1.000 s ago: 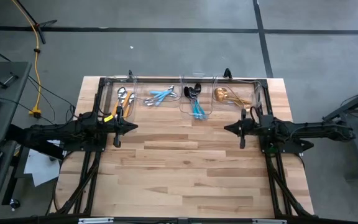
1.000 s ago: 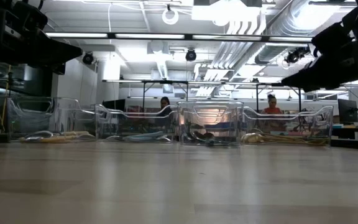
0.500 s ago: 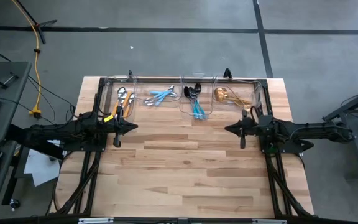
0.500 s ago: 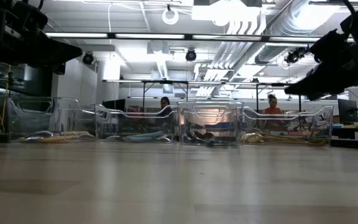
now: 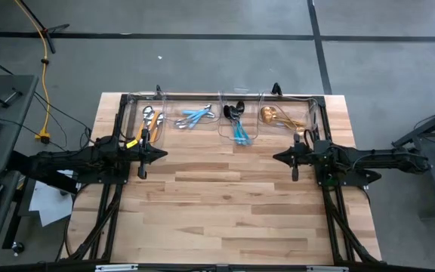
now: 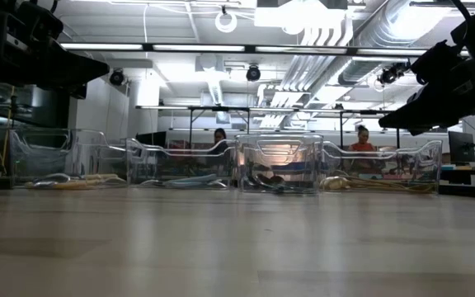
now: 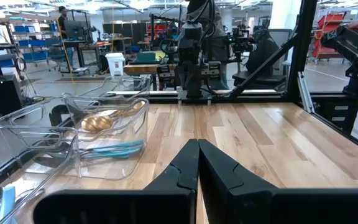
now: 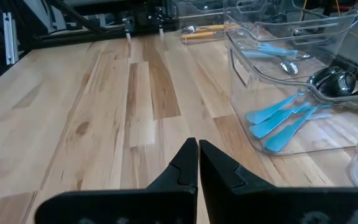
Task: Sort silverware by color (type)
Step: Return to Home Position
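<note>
Pinched closed and empty, the left gripper [image 5: 160, 154] and right gripper [image 5: 277, 157] are held short of the silverware [image 5: 239, 134] in the bins [image 5: 219, 106] beyond.

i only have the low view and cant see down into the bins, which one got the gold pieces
observer: In the high view the gold silverware lies in the rightmost clear bin.
operator: ok, is either gripper carrying anything
observer: The left wrist view shows the left gripper shut, with nothing between its fingers.
operator: and the right one
observer: The right wrist view shows the right gripper shut too, holding nothing, above bare wood.
</note>
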Robot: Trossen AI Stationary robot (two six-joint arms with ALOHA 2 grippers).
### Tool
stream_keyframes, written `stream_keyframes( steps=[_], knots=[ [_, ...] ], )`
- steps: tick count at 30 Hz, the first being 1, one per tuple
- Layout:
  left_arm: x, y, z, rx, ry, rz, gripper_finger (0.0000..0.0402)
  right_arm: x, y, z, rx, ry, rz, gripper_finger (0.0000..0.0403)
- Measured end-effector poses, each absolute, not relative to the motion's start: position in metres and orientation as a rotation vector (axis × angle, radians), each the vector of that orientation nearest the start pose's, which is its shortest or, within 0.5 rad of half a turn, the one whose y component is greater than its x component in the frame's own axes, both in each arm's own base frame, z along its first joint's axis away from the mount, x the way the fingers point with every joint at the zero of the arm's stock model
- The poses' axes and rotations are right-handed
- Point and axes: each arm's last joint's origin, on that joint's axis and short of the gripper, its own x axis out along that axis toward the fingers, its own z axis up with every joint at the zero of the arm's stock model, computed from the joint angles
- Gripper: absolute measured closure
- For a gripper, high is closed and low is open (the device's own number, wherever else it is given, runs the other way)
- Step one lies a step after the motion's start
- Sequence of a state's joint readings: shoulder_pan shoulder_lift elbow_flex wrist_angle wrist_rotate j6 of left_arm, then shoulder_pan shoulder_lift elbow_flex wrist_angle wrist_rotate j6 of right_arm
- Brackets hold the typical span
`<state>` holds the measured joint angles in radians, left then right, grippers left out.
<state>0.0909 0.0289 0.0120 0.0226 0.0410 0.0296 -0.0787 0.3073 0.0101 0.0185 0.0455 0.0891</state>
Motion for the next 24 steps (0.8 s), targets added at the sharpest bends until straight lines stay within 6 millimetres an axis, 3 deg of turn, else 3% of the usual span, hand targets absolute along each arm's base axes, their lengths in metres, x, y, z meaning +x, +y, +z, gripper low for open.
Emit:
stream_keyframes(
  steps=[7, 24],
  knots=[
    [0.098, 0.008, 0.168, 0.030, -0.005, 0.050, 0.0402, 0.111, -0.010, 0.146, 0.092, 0.231, -0.132, 0.0403],
    [0.097, 0.008, 0.169, 0.031, -0.027, 0.051, 0.0402, 0.096, -0.009, 0.172, 0.088, -0.068, -0.122, 0.0403]
  ],
)
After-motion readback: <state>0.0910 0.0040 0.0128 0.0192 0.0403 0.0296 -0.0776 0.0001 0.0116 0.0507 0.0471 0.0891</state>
